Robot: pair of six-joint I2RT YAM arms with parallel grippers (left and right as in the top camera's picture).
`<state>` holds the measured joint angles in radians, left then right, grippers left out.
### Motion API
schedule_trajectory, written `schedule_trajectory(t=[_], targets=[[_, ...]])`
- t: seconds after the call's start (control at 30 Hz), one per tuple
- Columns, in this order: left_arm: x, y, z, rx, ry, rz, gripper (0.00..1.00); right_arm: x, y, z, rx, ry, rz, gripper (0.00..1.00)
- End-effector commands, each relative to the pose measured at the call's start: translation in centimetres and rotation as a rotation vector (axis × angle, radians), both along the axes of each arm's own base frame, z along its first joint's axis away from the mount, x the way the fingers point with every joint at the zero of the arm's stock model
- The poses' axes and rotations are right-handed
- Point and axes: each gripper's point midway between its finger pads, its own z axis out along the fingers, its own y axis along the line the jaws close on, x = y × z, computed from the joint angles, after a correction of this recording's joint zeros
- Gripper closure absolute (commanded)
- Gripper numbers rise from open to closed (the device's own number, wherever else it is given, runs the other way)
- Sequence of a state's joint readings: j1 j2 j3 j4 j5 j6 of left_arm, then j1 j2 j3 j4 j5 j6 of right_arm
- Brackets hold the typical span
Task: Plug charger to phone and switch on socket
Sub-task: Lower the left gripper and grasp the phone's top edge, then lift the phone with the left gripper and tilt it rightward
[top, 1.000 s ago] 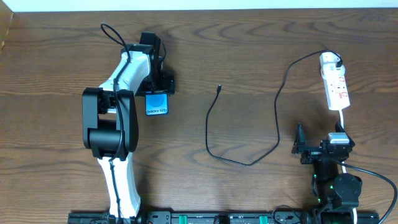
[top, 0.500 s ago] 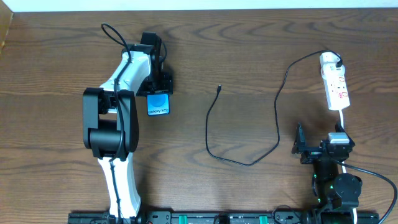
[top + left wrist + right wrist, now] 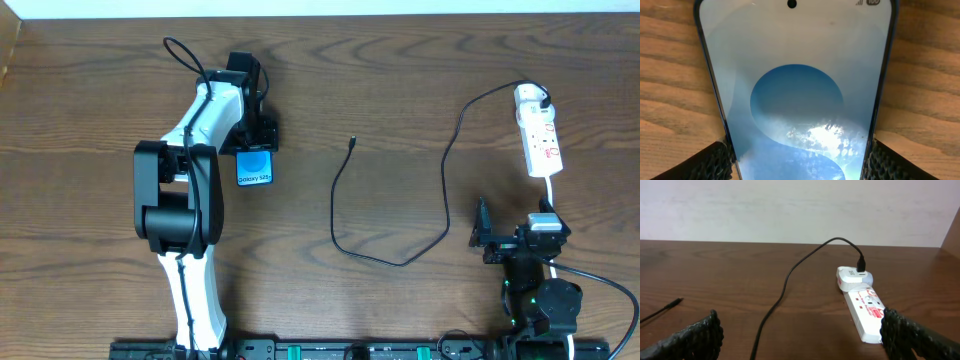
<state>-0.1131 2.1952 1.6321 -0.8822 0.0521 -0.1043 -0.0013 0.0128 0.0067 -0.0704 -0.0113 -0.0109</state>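
Dark brown wood-grain table (image 3: 400, 90) fills the overhead view, with a pale wall beyond its far edge. Biggest on it is the white-and-black left arm (image 3: 200, 130), stretched far forward so that its left gripper (image 3: 800, 162) reaches the small flat smartphone with the blue-teal screen (image 3: 255, 167). The phone lies face up on the left half of the table. The gripper is pressed onto it, one ribbed black pad (image 3: 715, 160) against each long edge. I judge this hold is meant to steady the phone or turn its port toward the plug.

The black right arm (image 3: 535, 290) sits folded near its base, its right gripper (image 3: 802, 335) spread wide and holding nothing, seemingly waiting to take the cable. The long thin black charger cable (image 3: 446, 200) loops loosely across the middle, well apart from the phone. Its far end is in a white adapter (image 3: 530, 97) seated on the white elongated plastic power strip (image 3: 540, 140) at the right. Its small black connector tip (image 3: 353, 141) lies free between the two arms.

Only the overhead view shows phone, cable and strip together. The left wrist view alone shows the pads meeting the phone's edges, though not its port. The right wrist view alone shows the strip's red markings from low down, and the cable's plug standing out of the adapter. Whether the switch is on I cannot tell.
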Motion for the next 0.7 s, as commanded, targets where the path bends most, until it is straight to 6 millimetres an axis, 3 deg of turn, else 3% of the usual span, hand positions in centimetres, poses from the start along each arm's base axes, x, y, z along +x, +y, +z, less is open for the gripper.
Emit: schedule_trajectory(t=[0.0,0.4,0.67], targets=[[0.7,0.1,3.4,0.009,-0.079,0.003,0.25,0.0,0.5,-0.1,0.007,0.004,0.022,0.01],[0.9,-0.3,7.9,-0.031,-0.173,0.057,0.26,0.0,0.5,-0.1,0.007,0.004,0.022,0.01],[0.3,-3.5,9.4,-0.237,-0.144,0.187,0.26,0.0,0.5,-0.1,0.007,0.004,0.022,0.01]])
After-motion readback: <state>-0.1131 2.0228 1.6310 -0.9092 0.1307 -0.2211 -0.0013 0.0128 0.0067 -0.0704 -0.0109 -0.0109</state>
